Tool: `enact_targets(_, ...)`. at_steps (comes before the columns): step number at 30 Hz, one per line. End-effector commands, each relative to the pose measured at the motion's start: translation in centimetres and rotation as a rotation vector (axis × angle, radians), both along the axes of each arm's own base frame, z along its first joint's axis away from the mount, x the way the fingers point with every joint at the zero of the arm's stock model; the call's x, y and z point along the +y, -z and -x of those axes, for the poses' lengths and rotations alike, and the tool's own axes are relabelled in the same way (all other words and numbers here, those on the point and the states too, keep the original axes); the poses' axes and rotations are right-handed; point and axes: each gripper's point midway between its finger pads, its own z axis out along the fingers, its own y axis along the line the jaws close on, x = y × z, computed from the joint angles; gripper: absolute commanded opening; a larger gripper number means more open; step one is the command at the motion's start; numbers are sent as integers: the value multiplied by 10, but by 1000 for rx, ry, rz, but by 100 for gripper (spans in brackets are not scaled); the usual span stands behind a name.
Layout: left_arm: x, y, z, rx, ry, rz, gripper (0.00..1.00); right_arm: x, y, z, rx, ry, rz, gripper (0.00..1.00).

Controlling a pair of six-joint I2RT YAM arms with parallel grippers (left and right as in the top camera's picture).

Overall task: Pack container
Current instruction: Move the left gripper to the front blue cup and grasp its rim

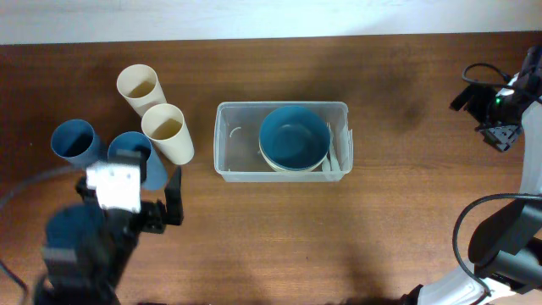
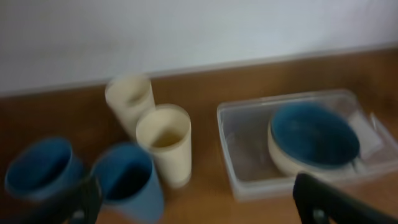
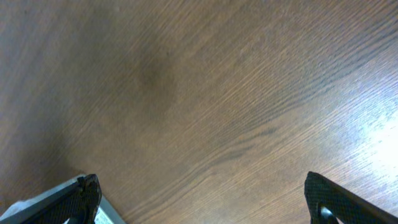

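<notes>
Our container (image 1: 230,154) sits at the middle of the table (image 1: 398,212), its long axis running side to side across the overhead view, so one short end faces each arm. A blue bowl (image 1: 294,135) already rests inside it, nested on a cream bowl; something pale lies along the container's right end, too blurred for us to name. We see the left gripper (image 2: 194,190) with its fingers spread wide and nothing between them, high over the left of the table. Just ahead of it stand two blue cups (image 1: 74,140) and two cream cups (image 1: 165,127), which lie to the left of the container's left short end. The nearest cream cup stands just beside that end wall but apart from it. The right gripper (image 3: 199,186) is likewise spread and empty, looking down on bare wood well apart from the container, off toward the far right corner. We judge the left arm the nearer to both the cups and the container, so the coming move is probably its own: take a cup and carry it rightward over the near short wall.
</notes>
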Motion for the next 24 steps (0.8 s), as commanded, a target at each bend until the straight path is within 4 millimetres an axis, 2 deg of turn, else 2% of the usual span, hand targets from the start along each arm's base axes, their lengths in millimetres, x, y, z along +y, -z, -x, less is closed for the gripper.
enact_targets(1,-5,-13,-10,124,17,9,100,-4,0,1,4,20,7,99)
enact_targets(6,-20,6,-24,305,78,35,99,-4,0,1,4,20,7,99)
enact_targets(10,-25,35,-41,425,86,35,100,-4,0,1,4,20,7,99)
enact_targets(19,-5,112,-75,696,-17,-63,99,-4,0,1,4,21,7,99)
enact_targets(21,-3,126,-80,741,-26,-67,100,-4,0,1,4,21,7,99)
enact_targets(24,4,135,-84,768,-53,-87,100,-4,0,1,4,20,7,99)
